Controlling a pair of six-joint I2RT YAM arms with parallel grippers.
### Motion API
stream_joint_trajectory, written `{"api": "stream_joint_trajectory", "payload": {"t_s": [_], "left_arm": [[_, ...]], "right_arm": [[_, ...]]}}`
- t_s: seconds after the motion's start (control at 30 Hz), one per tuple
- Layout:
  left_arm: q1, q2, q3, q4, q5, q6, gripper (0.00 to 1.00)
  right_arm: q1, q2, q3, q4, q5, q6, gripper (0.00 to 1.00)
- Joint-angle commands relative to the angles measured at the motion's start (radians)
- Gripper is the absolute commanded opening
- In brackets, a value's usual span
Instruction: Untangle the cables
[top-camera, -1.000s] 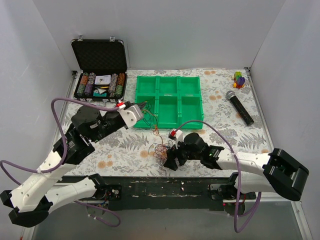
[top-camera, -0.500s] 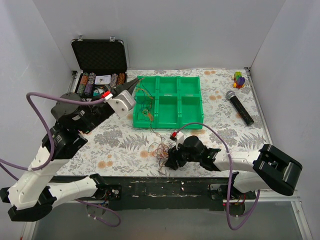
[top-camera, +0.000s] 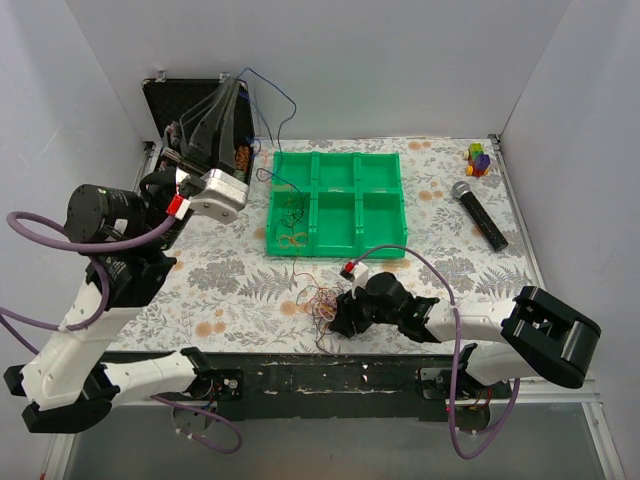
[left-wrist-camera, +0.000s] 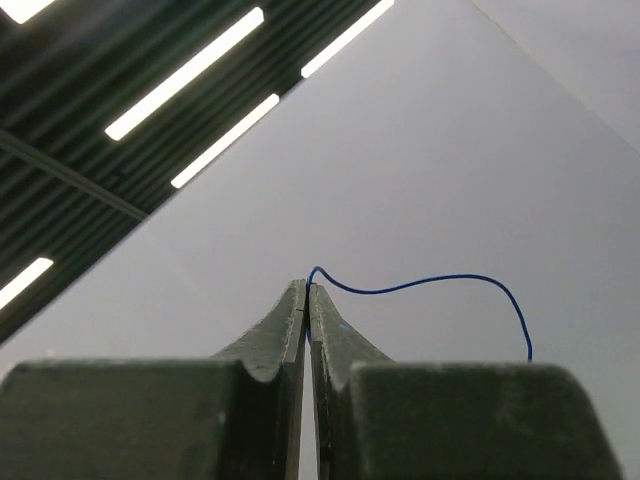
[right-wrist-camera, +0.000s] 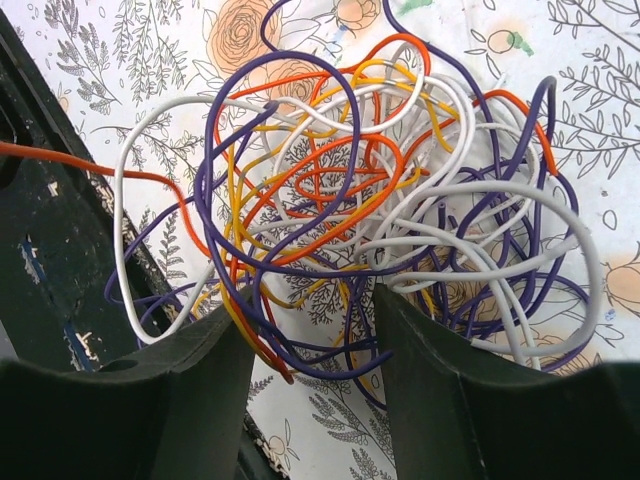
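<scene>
Pinching one thin blue wire (left-wrist-camera: 420, 284) between them, the left fingers (left-wrist-camera: 275, 345) are pressing fully shut and holding it high above the counter (top-camera: 450, 250), probably so that its length is hanging clear of the rest. The tangle of cables (right-wrist-camera: 370, 190) is lying on the counter near the front edge. The right fingers (right-wrist-camera: 200, 390) are standing part-open low over it, clamping nothing yet, with purple, orange and yellow loops at the tangle's near side lying between them, likely readying a hold to anchor the heap.

A loose tangle of thin purple, orange, white and yellow wire loops (right-wrist-camera: 340, 200) lies on the floral table (right-wrist-camera: 600, 60) near its front edge; one thin blue wire (left-wrist-camera: 440, 281) curves through the air.
</scene>
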Motion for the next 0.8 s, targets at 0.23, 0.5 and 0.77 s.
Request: {"api": "stream_joint_trajectory", "payload": {"t_s": [0.23,0.5,0.77], "left_arm": [[0.004,0.074,0.067,0.303,0.074,0.223,0.00],[0.004,0.062,0.000,0.192,0.033,0.076,0.00],[0.004,0.021,-0.368,0.135,0.005,-0.165,0.00]], "right_arm": [[0.016,0.026,-0.037,-0.068,0.032,0.017,0.57],[0.017,-0.085,-0.049,-0.071,0.047,-0.011,0.58],[0.017,-0.294,-0.075,-0.120,0.113,0.014,0.56]]}}
